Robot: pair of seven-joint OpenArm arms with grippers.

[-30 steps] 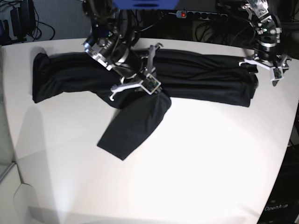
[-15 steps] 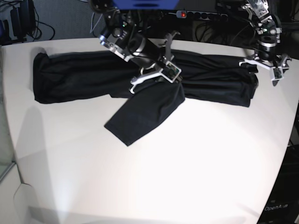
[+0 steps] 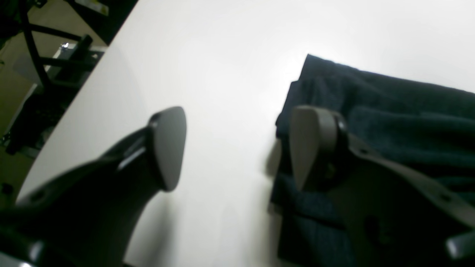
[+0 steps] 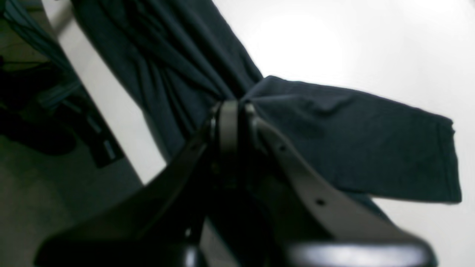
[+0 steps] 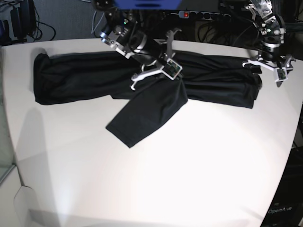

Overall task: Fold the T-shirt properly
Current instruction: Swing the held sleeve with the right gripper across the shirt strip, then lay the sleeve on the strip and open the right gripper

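Observation:
The black T-shirt (image 5: 94, 75) lies bunched in a long band across the back of the table. One sleeve (image 5: 147, 111) slants out toward the front. My right gripper (image 5: 174, 75) is shut on the T-shirt where that sleeve meets the band. In the right wrist view the fabric (image 4: 352, 148) fans out from the closed fingertips (image 4: 230, 111). My left gripper (image 5: 267, 65) hovers open over the band's right end. In the left wrist view its two pads (image 3: 169, 148) stand wide apart with bare table between them, and the T-shirt's edge (image 3: 389, 107) lies under the right pad.
The white table (image 5: 189, 170) curves away at the left and right edges. Behind its back edge are cables and a power strip (image 5: 189, 14). A dark frame (image 3: 44, 59) stands beyond the table edge in the left wrist view.
My right gripper has carried the pinched sleeve to the right and slightly back, so the sleeve flap now lies further right. The left arm has stayed in place.

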